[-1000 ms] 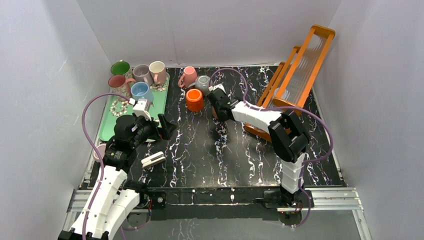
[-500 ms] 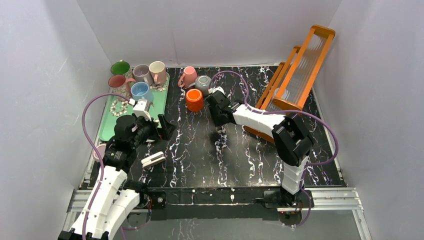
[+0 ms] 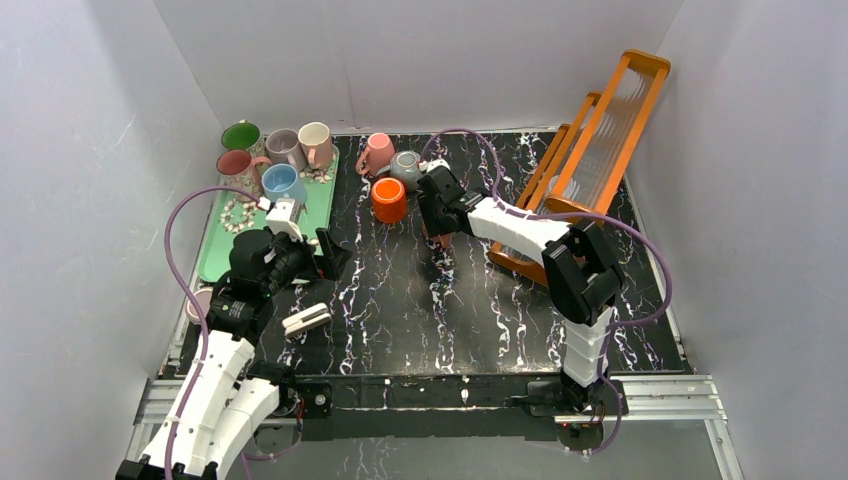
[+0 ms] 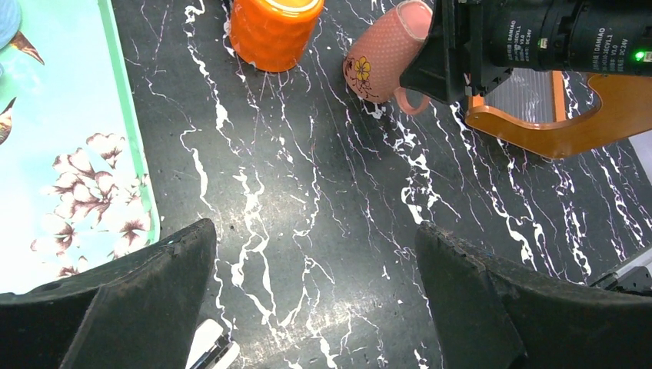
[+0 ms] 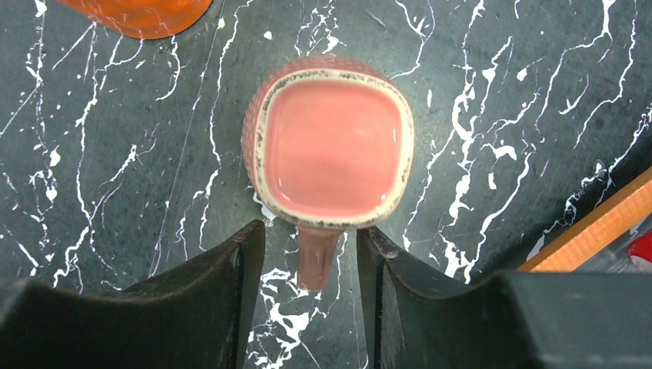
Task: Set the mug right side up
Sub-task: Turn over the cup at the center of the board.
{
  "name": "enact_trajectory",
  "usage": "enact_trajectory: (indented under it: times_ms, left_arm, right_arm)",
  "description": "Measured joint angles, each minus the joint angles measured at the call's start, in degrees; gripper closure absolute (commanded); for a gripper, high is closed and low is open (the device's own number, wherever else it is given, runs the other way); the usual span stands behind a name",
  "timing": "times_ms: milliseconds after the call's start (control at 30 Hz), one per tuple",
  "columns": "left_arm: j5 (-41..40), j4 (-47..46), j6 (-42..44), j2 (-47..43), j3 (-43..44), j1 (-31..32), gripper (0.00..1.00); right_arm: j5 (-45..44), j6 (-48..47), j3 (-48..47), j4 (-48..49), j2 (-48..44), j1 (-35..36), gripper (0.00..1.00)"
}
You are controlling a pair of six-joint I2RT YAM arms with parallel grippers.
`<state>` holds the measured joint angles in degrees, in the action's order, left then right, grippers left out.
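While the right end effector [image 5: 310, 231] hangs over the pink mug [image 5: 330, 146], its fingers sit apart, one on each side of the handle [image 5: 317, 261], w/ a sliver of counter [image 5: 100, 154] showing in both gaps, so it's not clamped on anything. The mug fills the upper centre of the right wrist view. In the left wrist view it's at the top, right of centre, near the orange mug [image 4: 273, 31] and the wooden rack [image 4: 553, 123].

Step in hand, I'd judge: lining up a grasp at the handle, flip not yet done. The next move prob. calls for closing on the handle, lifting clear, then rolling the wrist over before setting down.

The face toward the camera looks flat and glossy w/ a speckled ring. It reads as the base, so the opening likely points down, but I can't be sure. The long axis runs approx. along the camera's line of sight, and the left wrist view shows it leaning to the upper right. The handle points to the frame bottom.

The left end effector [image 4: 314, 229] is spread wide, holding nothing, beside the green tray [image 4: 69, 115].
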<state>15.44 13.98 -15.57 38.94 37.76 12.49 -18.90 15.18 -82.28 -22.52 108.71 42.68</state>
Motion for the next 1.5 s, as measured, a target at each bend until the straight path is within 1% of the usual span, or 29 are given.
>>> enact_trajectory:
  times_ms: [133, 200, 367, 433, 533, 667, 800, 933, 1133, 1233, 1300, 1500]
  left_arm:
    - [-0.07, 0.31, 0.02, 0.35, 0.0, 0.0, 0.02]
    - [-0.13, 0.42, 0.02, 0.37, 0.0, 0.0, 0.01]
    - [-0.72, 0.7, -0.02, 0.5, 0.0, 0.0, 0.02]
    - [-1.57, 1.05, -0.07, 0.74, 0.0, 0.0, 0.02]
    - [-2.91, 1.66, -0.11, 0.87, 0.0, 0.0, 0.02]
    - [-4.28, 1.68, -1.01, 0.85, 0.0, 0.0, 0.02]
    - [-3.54, 1.36, -2.86, 0.85, 0.0, 0.0, 0.05]
    - [-0.55, 0.55, -5.99, 0.7, 0.0, 0.0, 0.08]
    - [5.64, -2.45, -12.83, 0.76, 0.04, 0.0, 0.13]
    - [8.85, -5.14, -17.2, 0.81, 0.04, 0.0, 0.15]
    - [11.65, -8.55, -20.98, 0.81, 0.0, 0.0, 0.15]
    - [18.97, -20.98, -30.58, 1.11, -1.4, 0.0, 0.18]
  right_arm:
    - [-0.07, -0.61, -0.57, 0.15, 1.4, -0.28, 0.5]
    - [-0.02, -0.85, -0.57, 0.15, 1.9, -0.31, 0.55]
    - [0.09, -1.46, -0.57, 0.24, 2.12, -0.33, 0.77]
    - [0.26, -1.57, -0.55, 0.5, 2.12, -0.35, 0.87]
    - [0.81, -1.55, 0.31, 1.62, 1.66, -0.35, 0.99]
    - [2.01, -1.18, 5.62, 4.83, -2.03, -0.35, 0.99]
    - [5.18, 0.2, 10.14, 6.01, -6.86, -0.35, 0.99]
    - [9.29, 2.69, 13.4, 8.31, -12.22, -0.35, 0.99]
    - [16.63, 8.57, 20.72, 15.47, -24.17, -0.35, 0.99]
    - [20.79, 12.39, 23.02, 21.22, -28.3, -0.35, 0.99]
    - [24.09, 15.74, 25.35, 27.34, -30.53, -0.35, 0.99]
    - [30.34, 26.56, 31.74, 41.99, -32.96, -0.28, 0.99]
